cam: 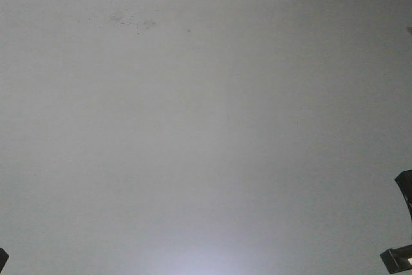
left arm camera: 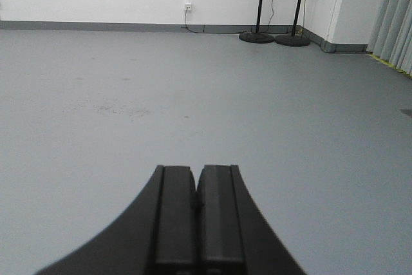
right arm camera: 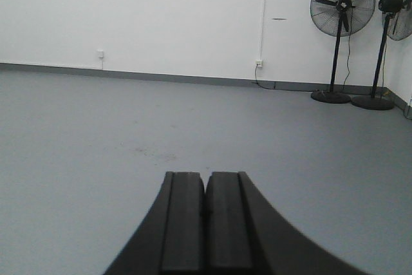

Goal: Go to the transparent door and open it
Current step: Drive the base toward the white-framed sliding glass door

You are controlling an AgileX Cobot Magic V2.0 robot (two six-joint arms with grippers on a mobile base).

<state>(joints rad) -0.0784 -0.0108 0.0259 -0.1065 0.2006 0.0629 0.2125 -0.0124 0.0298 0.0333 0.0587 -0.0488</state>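
Observation:
The transparent door is out of view in all three views. My left gripper (left arm camera: 196,169) is shut with nothing between its black pads, held low over the bare grey floor (left arm camera: 129,94). My right gripper (right arm camera: 206,174) is also shut and empty, pointing across the same floor toward a white wall (right arm camera: 161,17). In the front view only grey floor (cam: 206,120) shows, with dark bits of the arms at the bottom left corner and at the right edge (cam: 404,223).
Two black pedestal fans (right arm camera: 341,37) (right arm camera: 386,43) stand by the white wall at the right, with power sockets (right arm camera: 259,64) low on the wall. Pale curtains (left arm camera: 396,17) hang at the far right. A faint stain (left arm camera: 122,109) marks the floor.

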